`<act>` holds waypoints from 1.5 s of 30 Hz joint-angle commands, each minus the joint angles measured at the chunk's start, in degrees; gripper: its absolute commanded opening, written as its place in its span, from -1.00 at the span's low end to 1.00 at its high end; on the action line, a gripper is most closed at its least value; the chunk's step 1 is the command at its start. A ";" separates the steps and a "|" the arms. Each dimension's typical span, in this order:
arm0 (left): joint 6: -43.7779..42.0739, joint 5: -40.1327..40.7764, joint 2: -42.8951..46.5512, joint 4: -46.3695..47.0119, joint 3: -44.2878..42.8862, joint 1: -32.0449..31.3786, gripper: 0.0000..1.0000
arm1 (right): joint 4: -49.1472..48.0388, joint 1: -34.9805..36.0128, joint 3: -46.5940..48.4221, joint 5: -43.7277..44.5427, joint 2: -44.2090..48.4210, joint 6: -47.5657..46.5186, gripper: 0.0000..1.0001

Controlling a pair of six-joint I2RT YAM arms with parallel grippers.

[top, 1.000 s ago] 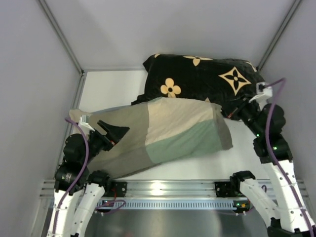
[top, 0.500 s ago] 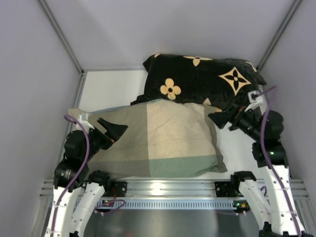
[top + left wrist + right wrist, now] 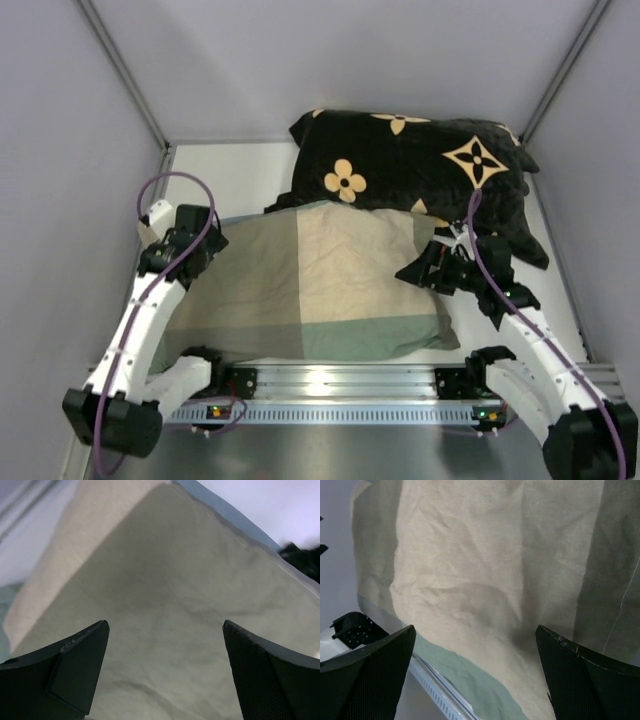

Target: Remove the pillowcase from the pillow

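The pillowcase (image 3: 310, 285), in olive, beige and sage blocks, lies flat and filled out across the middle of the table. The pillow is hidden inside it. At the case's far left corner, my left gripper (image 3: 207, 240) is open, and olive fabric (image 3: 165, 580) shows below its spread fingers (image 3: 85, 655). My right gripper (image 3: 415, 270) hovers over the case's right edge, also open. The right wrist view shows creased beige cloth (image 3: 470, 570) and a sage strip (image 3: 485, 685) under its gripper (image 3: 475, 627), with nothing held.
A black cushion (image 3: 410, 155) with tan flower motifs lies at the back, overlapping the case's far edge. A metal rail (image 3: 340, 385) runs along the near edge. Grey walls close in left and right. Bare white tabletop (image 3: 230, 175) shows at the back left.
The right gripper opened and let go of the case's right end, which dropped flat. The right arm then moved nearer and left. The left arm swung back to the case's far left corner.
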State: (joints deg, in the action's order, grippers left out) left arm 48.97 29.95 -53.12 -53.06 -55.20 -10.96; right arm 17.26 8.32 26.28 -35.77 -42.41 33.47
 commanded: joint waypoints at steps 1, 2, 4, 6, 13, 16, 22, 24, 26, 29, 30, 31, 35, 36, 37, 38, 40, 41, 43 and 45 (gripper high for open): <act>-3.78 10.13 -7.31 2.41 -5.17 2.16 0.98 | -8.35 3.98 -0.35 5.44 -5.91 0.62 0.99; -4.93 8.82 -9.35 3.39 -5.70 4.52 0.98 | -10.29 4.25 -0.70 5.36 -7.49 1.06 0.99; -6.95 3.73 -15.30 5.50 -6.84 8.48 0.98 | -15.47 5.12 -1.32 4.31 -11.98 1.86 0.99; -8.01 -2.93 -18.76 6.12 -7.55 16.56 0.98 | -16.73 5.57 0.52 4.22 -16.81 0.99 0.99; -10.73 -6.66 -21.93 11.66 -7.03 26.86 0.98 | -19.19 6.98 12.64 10.37 -28.94 -1.66 0.99; -11.79 -7.80 -23.34 12.27 -7.12 28.98 0.98 | -19.72 7.50 18.18 11.94 -35.36 -1.83 0.99; -13.99 -16.32 -28.35 16.05 -5.10 34.42 0.98 | -20.25 11.10 29.77 13.89 -47.92 -3.32 0.99; -15.39 -18.78 -29.14 17.63 -4.40 35.48 0.98 | -19.54 11.98 34.26 14.76 -52.93 -4.29 0.99; -16.09 -21.41 -30.37 18.60 -4.65 36.36 0.98 | -20.15 12.69 37.25 14.15 -56.79 -4.30 0.99; -16.54 -22.65 -30.99 20.97 -4.22 36.98 0.98 | -23.23 14.00 39.28 12.66 -60.40 -3.59 0.99; -16.63 -23.97 -32.03 21.59 -4.21 37.06 0.98 | -23.58 14.53 39.89 12.74 -61.29 -3.77 0.99; -16.71 -24.24 -32.91 22.11 -4.74 37.15 0.98 | -22.19 15.75 41.90 13.52 -62.08 -4.20 0.99; -16.54 -27.22 -37.66 22.99 -5.97 37.15 0.98 | -20.42 17.96 44.29 15.20 -65.78 -5.52 0.99; -16.45 -30.36 -39.32 23.35 -5.97 37.15 0.98 | -20.51 18.22 44.38 15.12 -66.21 -5.26 0.99; -16.19 -32.74 -39.95 23.87 -5.89 37.15 0.96 | -20.60 18.57 44.56 14.85 -66.92 -5.09 0.99; -15.58 -33.81 -40.47 25.36 -5.01 37.07 0.92 | -21.03 18.75 44.64 14.76 -67.18 -4.65 0.98; -14.79 -35.31 -41.62 26.42 -4.13 37.15 0.74 | -21.56 19.54 44.82 14.33 -68.23 -4.21 0.83; -14.69 -35.66 -41.97 26.86 -3.26 37.15 0.61 | -21.74 19.98 44.99 14.15 -68.41 -3.86 0.78; -14.52 -37.15 -42.41 27.83 -2.55 37.15 0.13 | -21.74 21.91 45.08 14.23 -68.50 -3.85 0.66; -14.34 -38.30 -42.41 28.36 -1.85 37.07 -0.18 | -21.48 24.19 44.65 14.76 -68.07 -4.03 0.62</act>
State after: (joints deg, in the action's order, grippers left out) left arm 33.87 -1.32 -93.34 -28.18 -59.53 26.70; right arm -1.85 27.00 68.79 -18.50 -109.14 30.59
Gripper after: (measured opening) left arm 0.487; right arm 0.820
